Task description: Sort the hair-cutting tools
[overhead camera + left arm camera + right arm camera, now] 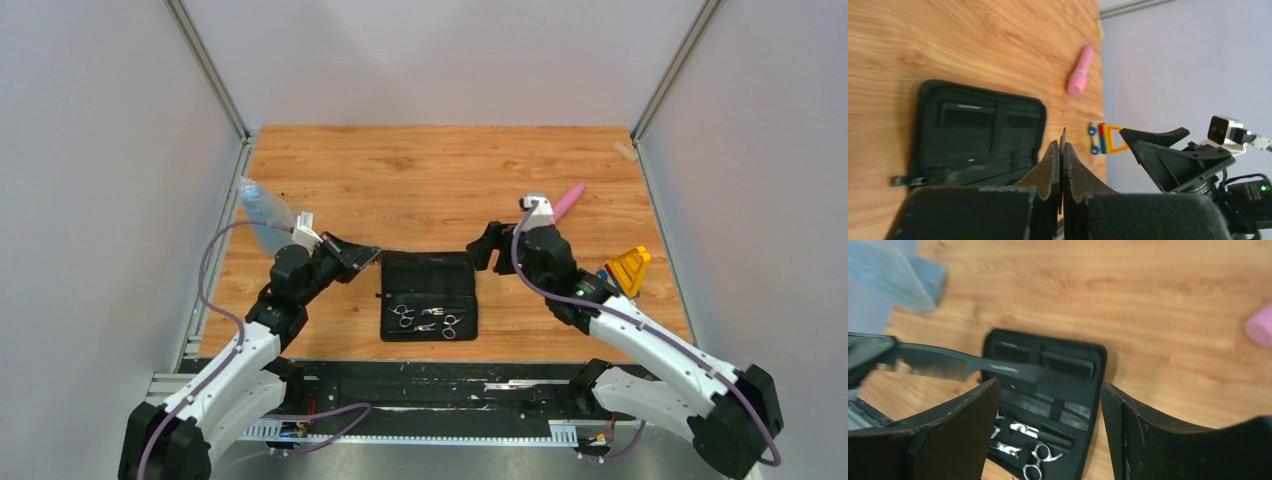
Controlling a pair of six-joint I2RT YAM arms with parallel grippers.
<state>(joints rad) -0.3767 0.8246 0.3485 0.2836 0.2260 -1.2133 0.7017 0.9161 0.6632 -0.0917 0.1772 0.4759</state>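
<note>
I'm running this from afar in what looks like a robot test cell in a lab, not a home or shop. Plain grey panels (100,200) wall in the sides, aluminium posts (205,65) frame the corners, and two arms (235,365) with trailing cables (203,275) are bolted to a black rail (430,385) at the wood-grain surface's (440,160) near edge.

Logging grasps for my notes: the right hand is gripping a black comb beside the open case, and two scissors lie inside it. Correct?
Not quite. The left hand grips the black comb. The right wrist view shows this, with the right hand open and empty. The scissors do lie in the open case.
</note>
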